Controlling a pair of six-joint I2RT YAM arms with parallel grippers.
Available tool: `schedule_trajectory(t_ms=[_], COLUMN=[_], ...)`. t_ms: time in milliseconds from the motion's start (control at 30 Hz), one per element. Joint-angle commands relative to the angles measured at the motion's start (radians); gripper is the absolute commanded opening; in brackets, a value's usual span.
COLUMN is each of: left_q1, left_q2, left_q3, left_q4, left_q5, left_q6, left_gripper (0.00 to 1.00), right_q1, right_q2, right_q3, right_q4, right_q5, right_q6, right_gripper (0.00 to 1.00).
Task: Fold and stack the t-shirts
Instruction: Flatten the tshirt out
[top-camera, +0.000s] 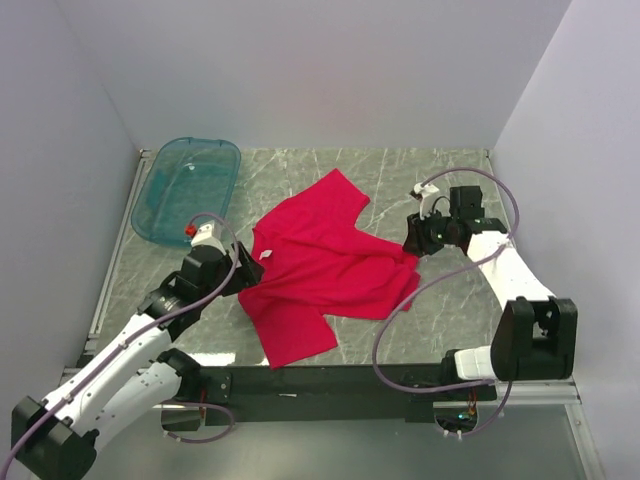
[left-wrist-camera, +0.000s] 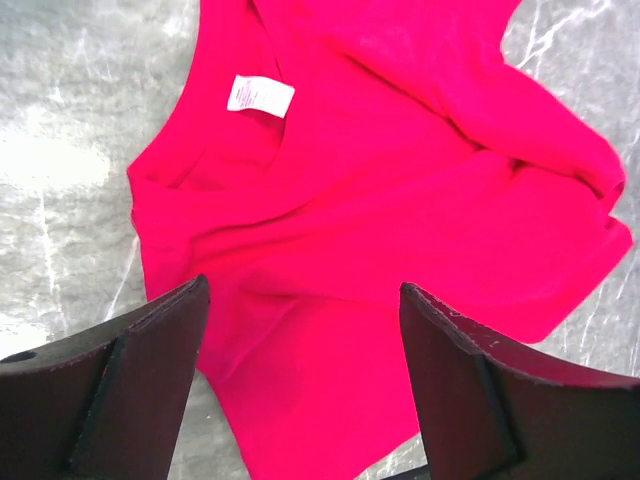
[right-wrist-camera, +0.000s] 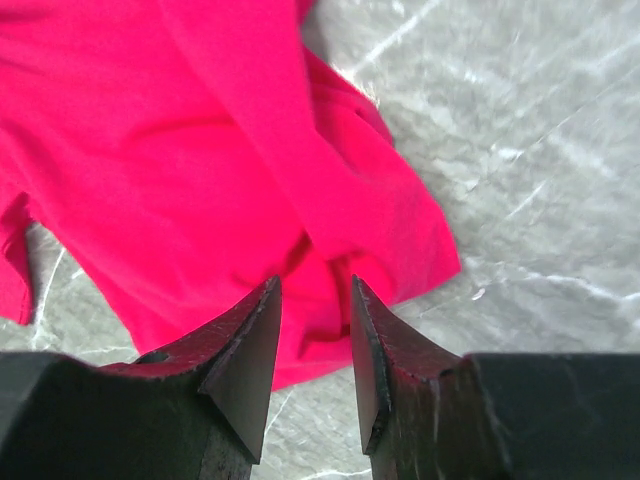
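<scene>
One bright red t-shirt lies crumpled and partly folded over itself in the middle of the marble table. Its white neck label shows near its left side. My left gripper hovers over the shirt's left edge, and in the left wrist view this gripper has its jaws wide apart, with only the red fabric below them. My right gripper sits at the shirt's right edge. In the right wrist view it has a narrow gap between the jaws, with bunched fabric just beyond the tips and nothing gripped.
A translucent teal plastic tub stands at the back left of the table. White walls close in the left, back and right sides. Bare marble lies right of the shirt, and a black rail runs along the near edge.
</scene>
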Motion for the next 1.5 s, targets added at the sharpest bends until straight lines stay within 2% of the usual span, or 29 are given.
schedule_trajectory(t_ms=[0, 133, 233, 400, 500, 667, 967, 1167, 1367, 1467], left_q1=[0.001, 0.001, 0.001, 0.001, 0.001, 0.001, 0.001, 0.001, 0.001, 0.001], left_q2=[-0.039, -0.049, -0.056, -0.088, -0.104, -0.116, -0.113, -0.116, -0.121, -0.119], left_q3=[0.045, 0.058, 0.044, -0.001, -0.005, -0.002, -0.005, -0.01, -0.011, -0.011], left_q4=[-0.029, -0.015, -0.006, 0.028, 0.026, 0.023, 0.032, 0.032, 0.034, 0.038], left_q5=[-0.018, -0.003, 0.005, 0.032, 0.031, 0.034, 0.045, 0.049, 0.052, 0.057], left_q6=[0.037, 0.069, 0.068, 0.034, 0.031, 0.034, 0.033, 0.028, 0.028, 0.028], left_gripper=[0.82, 0.83, 0.83, 0.82, 0.82, 0.82, 0.82, 0.82, 0.82, 0.82], right_q1=[-0.006, -0.006, -0.006, 0.005, 0.006, 0.006, 0.005, 0.008, 0.006, 0.006], right_q2=[0.075, 0.185, 0.204, 0.222, 0.25, 0.278, 0.271, 0.34, 0.376, 0.377], right_q3=[0.052, 0.104, 0.106, 0.103, 0.112, 0.123, 0.138, 0.184, 0.221, 0.238], right_q4=[0.008, -0.067, -0.089, -0.063, -0.055, -0.054, -0.054, -0.101, -0.153, -0.164], right_q5=[0.031, -0.03, -0.043, 0.051, 0.095, 0.128, 0.174, 0.117, 0.045, 0.045], right_q6=[0.038, -0.008, -0.03, -0.03, -0.034, -0.048, -0.085, -0.12, -0.142, -0.149], right_gripper=[0.41, 0.41, 0.41, 0.41, 0.38, 0.36, 0.42, 0.42, 0.32, 0.07])
